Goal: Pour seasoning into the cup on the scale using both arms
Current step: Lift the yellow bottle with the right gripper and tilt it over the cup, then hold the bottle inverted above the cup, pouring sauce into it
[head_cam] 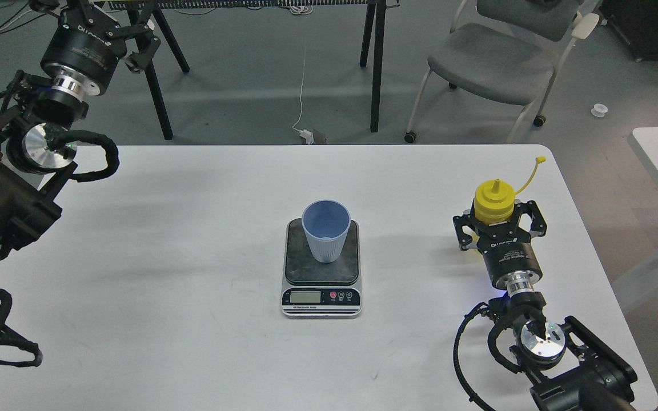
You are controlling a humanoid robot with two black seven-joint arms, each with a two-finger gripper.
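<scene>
My right gripper (499,220) clasps the yellow seasoning bottle (494,201) upright near the table's (192,240) right edge | blue cup (325,229) on scale (321,268), centre | left gripper (113,27) raised far left, spread wide.

I see the scale (321,268) at the centre of the desk (192,240), with the cup (326,230) upright on its platform. At the right of the frame the seasoning bottle (494,201) stands between my right end effector (499,224) fingers. My left end effector (106,23) sits upper left, beyond the desk edge.
</scene>
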